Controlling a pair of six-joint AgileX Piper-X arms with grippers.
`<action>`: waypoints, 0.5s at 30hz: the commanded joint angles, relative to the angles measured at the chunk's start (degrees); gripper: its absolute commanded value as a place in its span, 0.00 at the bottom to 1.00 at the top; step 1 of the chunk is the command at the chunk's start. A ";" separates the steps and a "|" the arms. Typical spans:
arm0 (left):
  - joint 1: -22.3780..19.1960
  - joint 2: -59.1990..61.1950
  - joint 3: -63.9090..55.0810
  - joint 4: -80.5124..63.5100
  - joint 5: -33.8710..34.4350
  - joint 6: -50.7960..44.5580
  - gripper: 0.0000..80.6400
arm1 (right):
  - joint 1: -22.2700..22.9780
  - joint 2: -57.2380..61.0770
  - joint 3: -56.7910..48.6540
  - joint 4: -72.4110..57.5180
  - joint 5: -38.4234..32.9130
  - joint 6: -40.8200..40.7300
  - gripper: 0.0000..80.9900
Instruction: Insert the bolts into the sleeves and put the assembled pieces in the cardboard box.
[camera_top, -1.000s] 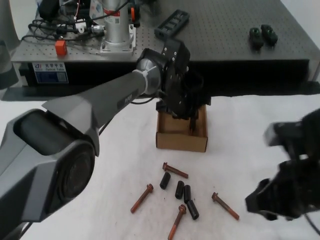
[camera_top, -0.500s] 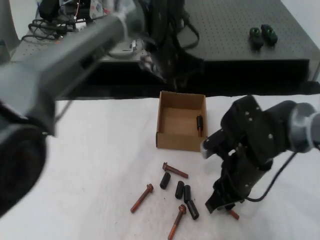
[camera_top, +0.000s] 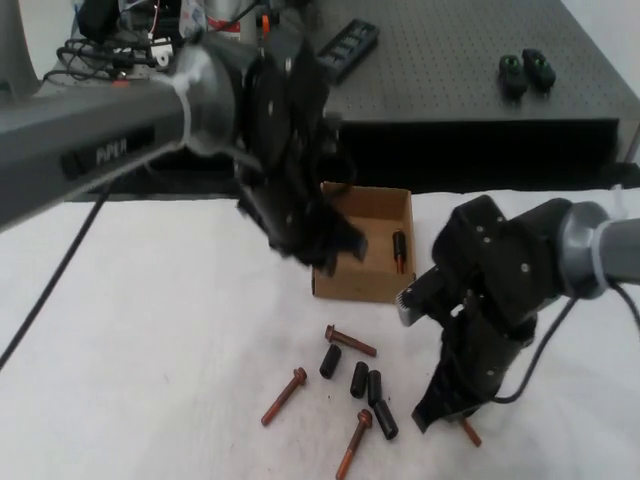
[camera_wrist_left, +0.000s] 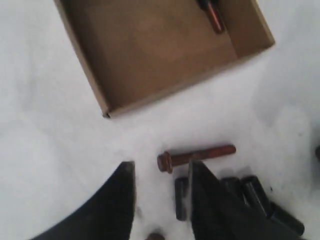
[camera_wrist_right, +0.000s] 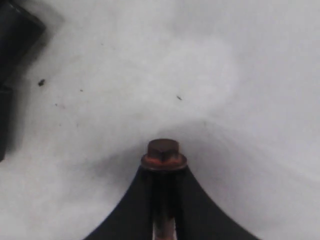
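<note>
Watching the high view, I see my left gripper (camera_top: 335, 252) hanging over the near left corner of the cardboard box (camera_top: 365, 285). My right gripper (camera_top: 440, 415) is down at the white cloth (camera_top: 150, 350), right of the loose parts and well nearer than the box. From up there I cannot tell how either pair of fingers stands; the wrist cameras settle it. On the left wrist view the two dark, tapered fingers (camera_wrist_left: 120, 200) stand spread with bare cloth between them and nothing in their grasp. Just past their tips lies a coppery bolt (camera_wrist_left: 200, 154), its flanged head toward the gap, with short black cylindrical sleeves (camera_wrist_left: 252, 190) clustered beside it. That view also shows the box as plain brown card with thin straight walls. One assembled piece (camera_wrist_left: 214, 14), a black sleeve over a reddish shank, lies close by the box's right wall. On the right wrist view the fingers (camera_wrist_right: 200, 215) are closed tight on the shank of a clamped bolt (camera_wrist_right: 163, 151). Its hexagonal head and round flange, rusty and matte, poke out past the fingertips over the soft, faintly fuzzy cloth. The high view adds two more loose bolts (camera_top: 284, 396) lying near and left of the sleeves.
</note>
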 joint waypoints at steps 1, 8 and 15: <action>-1.01 -0.08 1.29 -0.50 2.61 4.33 0.32 | -1.58 -5.99 1.97 0.37 -3.99 4.58 0.05; -4.64 5.48 0.91 -1.19 -0.49 8.78 0.42 | -3.17 -22.70 11.80 0.40 -3.92 7.63 0.05; -5.99 9.13 0.91 -0.49 -4.64 9.17 0.42 | -3.17 -32.36 17.73 0.58 -3.40 9.97 0.05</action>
